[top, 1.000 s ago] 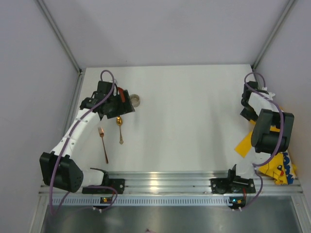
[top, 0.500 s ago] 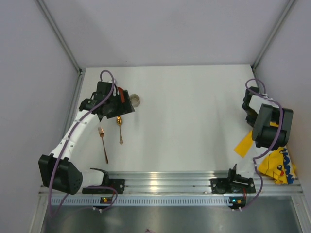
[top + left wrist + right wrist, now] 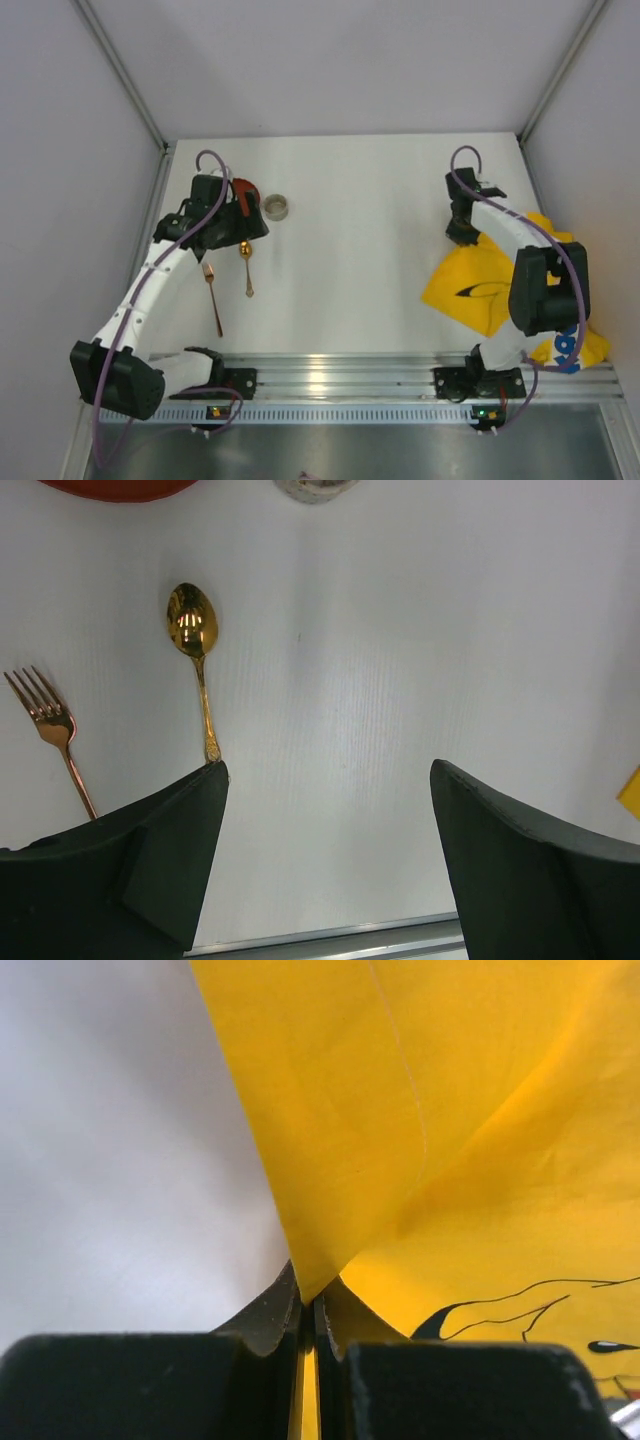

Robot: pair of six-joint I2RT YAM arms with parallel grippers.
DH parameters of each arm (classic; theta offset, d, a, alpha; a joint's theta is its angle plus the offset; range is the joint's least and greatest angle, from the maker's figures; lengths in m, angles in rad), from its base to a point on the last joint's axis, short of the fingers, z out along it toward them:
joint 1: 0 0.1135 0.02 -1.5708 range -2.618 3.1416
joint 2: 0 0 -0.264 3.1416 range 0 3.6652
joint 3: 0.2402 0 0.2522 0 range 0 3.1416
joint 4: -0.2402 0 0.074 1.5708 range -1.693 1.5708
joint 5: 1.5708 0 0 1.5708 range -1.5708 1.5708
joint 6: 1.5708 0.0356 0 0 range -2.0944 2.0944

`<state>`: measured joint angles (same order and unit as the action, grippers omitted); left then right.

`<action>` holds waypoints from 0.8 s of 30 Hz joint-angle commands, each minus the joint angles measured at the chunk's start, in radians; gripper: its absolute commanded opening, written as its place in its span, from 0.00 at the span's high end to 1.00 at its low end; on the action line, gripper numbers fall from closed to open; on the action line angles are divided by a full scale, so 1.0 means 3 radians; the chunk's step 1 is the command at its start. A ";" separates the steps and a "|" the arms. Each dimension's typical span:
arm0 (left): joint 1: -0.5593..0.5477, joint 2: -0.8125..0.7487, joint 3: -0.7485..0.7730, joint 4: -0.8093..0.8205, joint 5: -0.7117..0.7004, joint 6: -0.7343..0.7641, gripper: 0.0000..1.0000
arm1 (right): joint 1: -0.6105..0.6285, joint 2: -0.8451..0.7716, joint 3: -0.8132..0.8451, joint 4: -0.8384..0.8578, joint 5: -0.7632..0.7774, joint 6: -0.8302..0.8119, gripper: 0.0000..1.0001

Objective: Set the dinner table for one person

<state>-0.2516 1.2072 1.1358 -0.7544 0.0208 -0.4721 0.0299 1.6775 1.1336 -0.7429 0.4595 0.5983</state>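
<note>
1. The dinner table [image 3: 370, 200] is the white top under both arms. Its middle, in front of the bases, looks like the natural spot for the place setting.
2. The yellow mat [image 3: 478, 285] lies bunched on the right side, with its near part trailing toward the rail. Draw it leftward low and slowly so the cloth slides flat rather than folding under itself.
3. Your right gripper [image 3: 308, 1310] is pinched tight on one corner of the mat, and only a thin fold sits between the jaws. Avoid jerks, because I judge that grip could slip.
4. Your left gripper [image 3: 325, 770] hangs wide open, holding nothing, above the cutlery. Leave it parked there, clear of the mat's path.
5. The red plate [image 3: 247, 195] sits half hidden by the left wrist.
6. The fork [image 3: 212, 297] and the spoon [image 3: 246, 265] lie side by side, apart. Stop the mat short of them.
7. A small cup [image 3: 277, 208] stands just right of the plate.
</note>
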 commanded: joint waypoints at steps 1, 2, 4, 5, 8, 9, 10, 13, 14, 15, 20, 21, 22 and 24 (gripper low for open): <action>-0.0015 -0.0235 -0.0023 -0.0057 -0.0202 0.0060 0.13 | 0.0635 -0.0447 0.0189 -0.0065 -0.0636 0.0479 1.00; -0.0015 -0.0306 -0.0038 -0.0078 -0.0217 0.0060 0.13 | 0.0895 -0.0478 0.0235 -0.0060 -0.0789 0.0566 1.00; -0.0015 -0.0373 -0.0058 -0.0144 -0.0243 0.0055 0.13 | 0.1147 -0.0474 0.0337 -0.0070 -0.0897 0.0766 1.00; -0.0010 -0.0444 -0.0074 -0.0165 -0.0258 0.0055 0.13 | 0.1391 -0.0448 0.0474 -0.0080 -0.0958 0.0807 1.00; -0.0010 -0.0597 -0.0171 -0.0226 -0.0289 0.0029 0.12 | 0.1811 -0.0178 0.0782 -0.0167 -0.0984 0.0889 1.00; -0.0010 -0.0633 -0.0181 -0.0241 -0.0294 0.0019 0.12 | 0.1899 -0.0111 0.0858 -0.0182 -0.1000 0.0900 1.00; -0.0010 -0.0700 -0.0196 -0.0282 -0.0304 0.0004 0.12 | 0.1975 -0.0045 0.0986 -0.0203 -0.1025 0.0895 1.00; -0.0010 -0.0833 -0.0243 -0.0354 -0.0335 -0.0022 0.12 | 0.2323 0.0226 0.1206 -0.0127 -0.1199 0.0854 1.00; -0.0010 -0.0864 -0.0278 -0.0369 -0.0350 -0.0017 0.12 | 0.2390 0.0369 0.1268 -0.0101 -0.1230 0.0813 1.00; -0.0010 -0.0915 -0.0294 -0.0374 -0.0356 -0.0027 0.12 | 0.2441 0.0431 0.1400 -0.0050 -0.1260 0.0787 1.00; -0.0010 -0.1002 -0.0319 -0.0461 -0.0422 -0.0042 0.12 | 0.2610 0.0774 0.1764 -0.0019 -0.1500 0.0695 0.51; -0.0010 -0.1017 -0.0314 -0.0466 -0.0442 -0.0027 0.12 | 0.2615 0.0764 0.1795 -0.0019 -0.1516 0.0670 0.35; -0.0010 -0.1027 -0.0304 -0.0466 -0.0453 -0.0027 0.11 | 0.2620 0.0739 0.1785 -0.0019 -0.1496 0.0654 0.16; -0.0010 -0.1007 -0.0279 -0.0441 -0.0468 -0.0012 0.11 | 0.2605 0.0586 0.1704 -0.0019 -0.1430 0.0573 0.00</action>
<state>-0.2516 0.9169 1.0470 -0.8787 -0.0944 -0.4736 0.8154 1.9228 1.6066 -0.7601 0.0349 0.8024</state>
